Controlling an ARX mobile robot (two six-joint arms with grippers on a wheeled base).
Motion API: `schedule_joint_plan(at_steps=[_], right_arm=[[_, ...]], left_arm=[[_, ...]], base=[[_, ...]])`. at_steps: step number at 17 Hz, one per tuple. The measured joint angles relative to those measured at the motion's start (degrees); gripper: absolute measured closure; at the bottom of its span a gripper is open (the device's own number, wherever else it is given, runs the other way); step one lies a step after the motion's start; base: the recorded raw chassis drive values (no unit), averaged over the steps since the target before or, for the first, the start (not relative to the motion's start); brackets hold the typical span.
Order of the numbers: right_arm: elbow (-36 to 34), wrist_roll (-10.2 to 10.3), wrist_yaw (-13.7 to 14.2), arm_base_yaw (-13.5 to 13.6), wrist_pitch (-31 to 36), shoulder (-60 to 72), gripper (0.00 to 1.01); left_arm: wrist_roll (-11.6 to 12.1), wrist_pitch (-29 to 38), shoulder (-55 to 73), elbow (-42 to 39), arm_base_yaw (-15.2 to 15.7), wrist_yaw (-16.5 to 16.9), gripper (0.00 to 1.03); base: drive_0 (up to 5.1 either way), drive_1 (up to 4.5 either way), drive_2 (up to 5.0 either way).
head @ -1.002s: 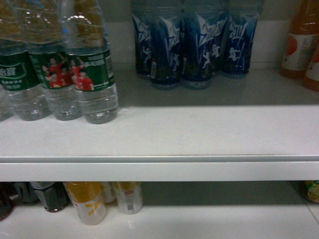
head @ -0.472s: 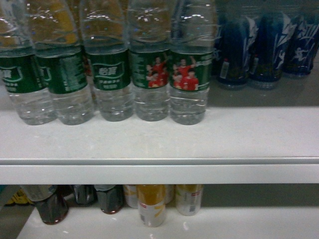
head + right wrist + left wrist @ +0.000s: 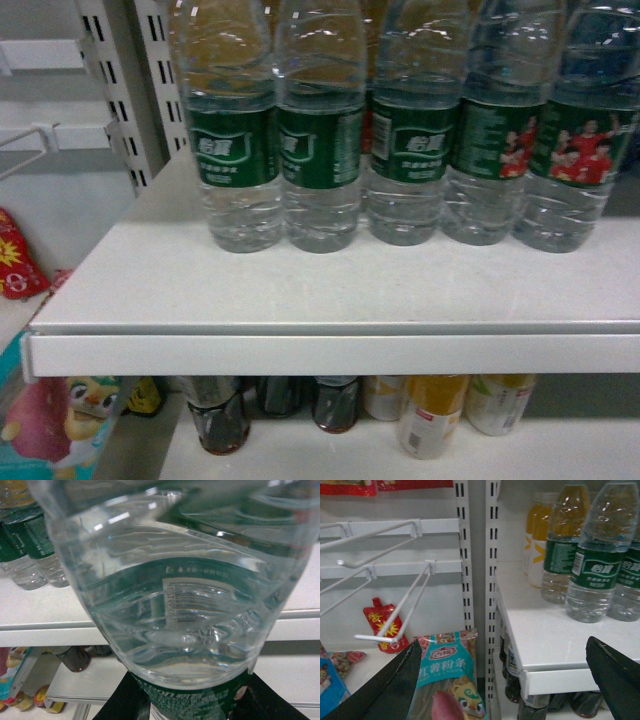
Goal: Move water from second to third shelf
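Note:
A clear ribbed water bottle with a dark green label fills the right wrist view, held base-forward. My right gripper is shut on its labelled middle, one black finger on each side. Behind it lies a white shelf edge. In the head view several more water bottles stand in a row on the white shelf; no gripper shows there. My left gripper is open and holds nothing, off the shelf's left front corner, with water bottles standing beyond it.
Slotted uprights mark the shelf's left end. Wire hooks, a red packet and a teal snack bag hang left of them. Dark bottles and yellow bottles stand on the lower shelf. Orange drink bottles stand behind the water.
The head view has swung left along the shelf: the blue bottles have left the frame, the water row has slid right, and the shelf's left end and uprights have come into sight.

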Motion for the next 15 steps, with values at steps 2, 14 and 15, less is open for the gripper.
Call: schedule_joint_plan(at_steps=[2,14,15], right_arm=[[0.0,0.0,-0.7,0.0,0.0,0.0,0.69],[0.0,0.0,-0.1,0.0,-0.1,0.0,0.69],[0.0,0.2,0.2,0.1,0.5,0.0,0.69]], left_arm=[[0.0,-0.2,0.0,0.0,0.0,-0.2,0.05],[0.0,0.0,0.0,0.0,0.0,0.0,0.05],[0.0,0.0,0.0,0.0,0.0,0.0,0.05]], base=[[0.0,0.00,0.0],[0.0,0.00,0.0],[0.0,0.00,0.0]])
